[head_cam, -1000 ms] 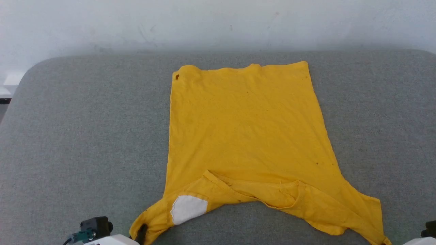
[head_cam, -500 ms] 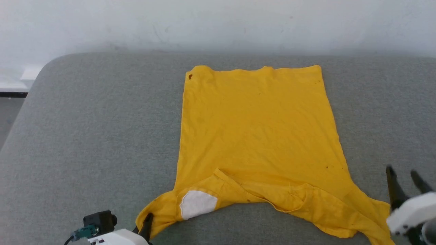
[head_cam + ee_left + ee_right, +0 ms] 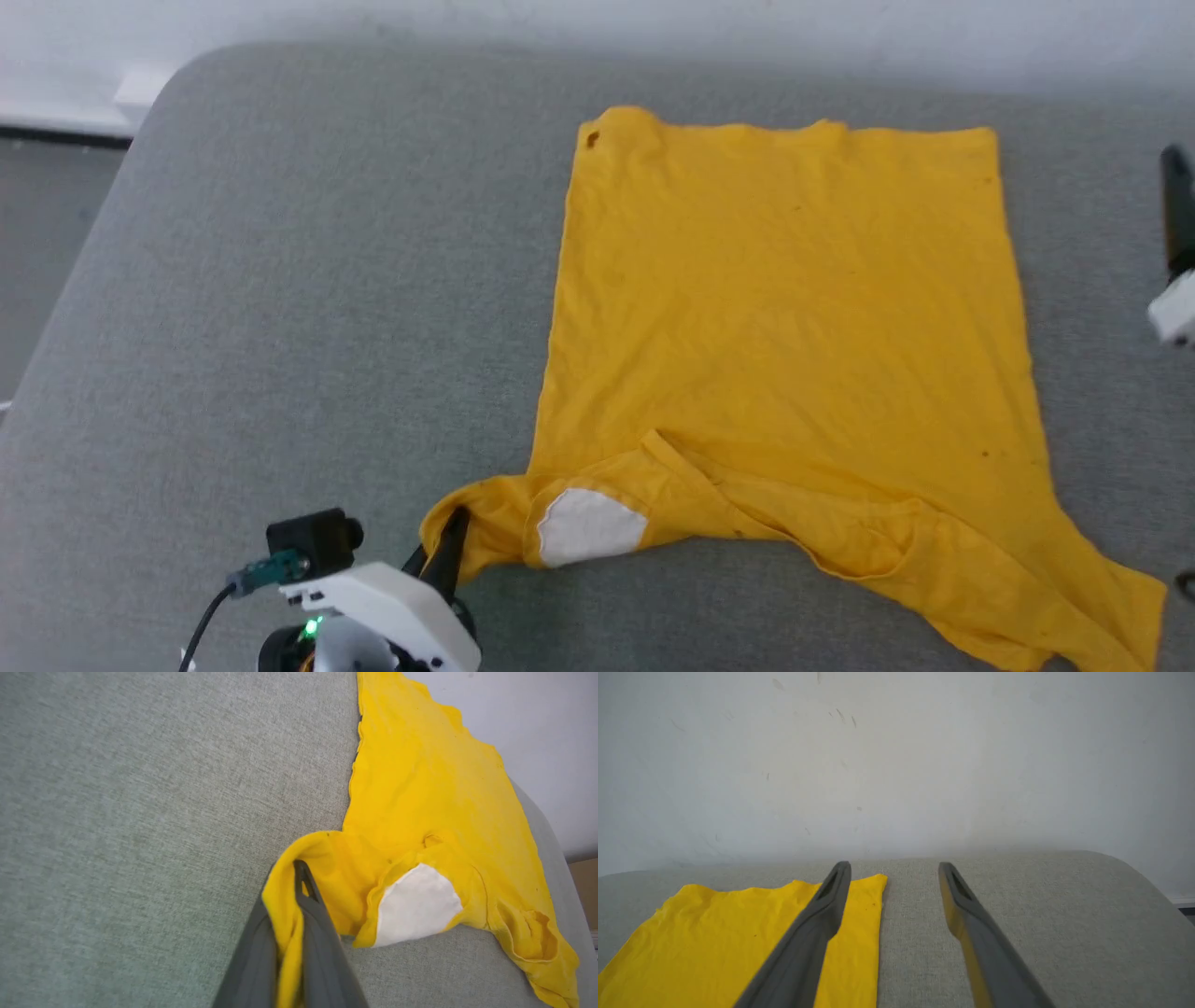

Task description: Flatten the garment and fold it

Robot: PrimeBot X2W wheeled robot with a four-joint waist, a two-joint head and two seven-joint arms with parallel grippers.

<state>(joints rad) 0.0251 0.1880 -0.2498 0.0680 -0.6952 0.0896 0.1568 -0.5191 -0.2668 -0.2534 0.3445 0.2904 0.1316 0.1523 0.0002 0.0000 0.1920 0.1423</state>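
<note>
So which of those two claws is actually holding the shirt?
The left gripper: shut on the sleeve of the yellow T-shirt, near the white patch. The right gripper hangs open, holding nothing.

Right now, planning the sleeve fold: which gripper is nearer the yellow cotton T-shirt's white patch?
Left: the left gripper pinches the sleeve beside the white patch; right gripper hovers open by the far hem.

The T-shirt (image 3: 784,355) lies on the padded table (image 3: 280,280), hem toward the wall (image 3: 896,765); left gripper (image 3: 439,541) at its near-left sleeve (image 3: 490,513), right gripper (image 3: 894,865) off its right side.
</note>
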